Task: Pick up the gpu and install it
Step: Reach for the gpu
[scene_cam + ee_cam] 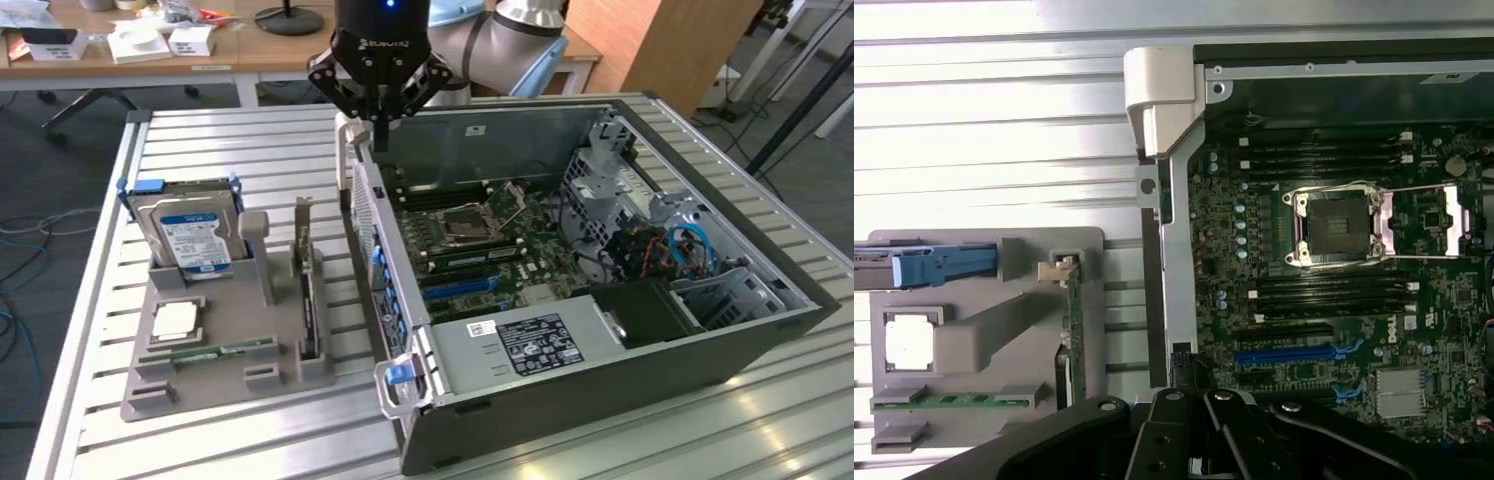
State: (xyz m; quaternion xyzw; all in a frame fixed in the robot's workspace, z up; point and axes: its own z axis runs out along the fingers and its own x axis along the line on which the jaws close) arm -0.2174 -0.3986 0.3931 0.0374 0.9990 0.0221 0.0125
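The gpu (pixel 308 290) stands on its long edge in a slot of the grey parts holder (pixel 220 385), at the exterior view's left of the open computer case (pixel 641 350). From the wrist view it is a thin green edge (pixel 1073 325) with a silver bracket at one end. My gripper (pixel 383 132) hangs above the case's far left corner, well away from the gpu. Its fingers are shut with nothing between them. The gripper's black body (pixel 1199 440) shows in the wrist view over the motherboard's edge.
The holder also carries a hard drive (pixel 195 235), a processor chip (pixel 176 320) and a green memory stick (pixel 214 350). Inside the case lie the motherboard with its socket (pixel 1341 225), a blue card slot (pixel 1294 353) and the power supply (pixel 527 345). Desks stand behind.
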